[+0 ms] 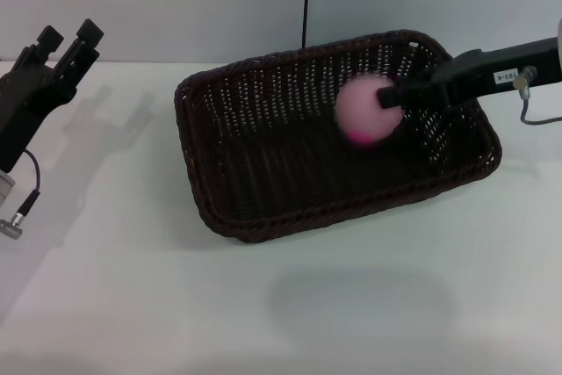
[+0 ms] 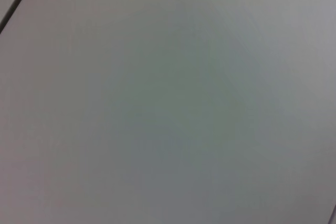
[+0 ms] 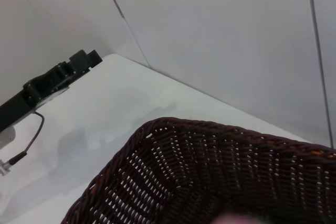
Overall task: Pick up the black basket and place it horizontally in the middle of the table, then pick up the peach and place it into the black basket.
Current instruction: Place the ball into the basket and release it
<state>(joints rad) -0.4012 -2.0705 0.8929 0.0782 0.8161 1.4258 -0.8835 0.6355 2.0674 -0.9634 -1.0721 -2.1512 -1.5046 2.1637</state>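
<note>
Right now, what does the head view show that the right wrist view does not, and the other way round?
Only the head view shows the peach whole, blurred, at the tip of the right tool over the black basket, plus the basket's full outline lying skewed on the table. Only the right wrist view shows the weave of the basket's rim up close, with just a pink sliver at the picture's edge. Both show the basket, the white table, the back wall and the left tool parked off to the robot's left.

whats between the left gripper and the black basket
Only bare white table, carrying the gripper's shadow. The head view shows the left gripper parked apart from the black basket; nothing stands between them.
</note>
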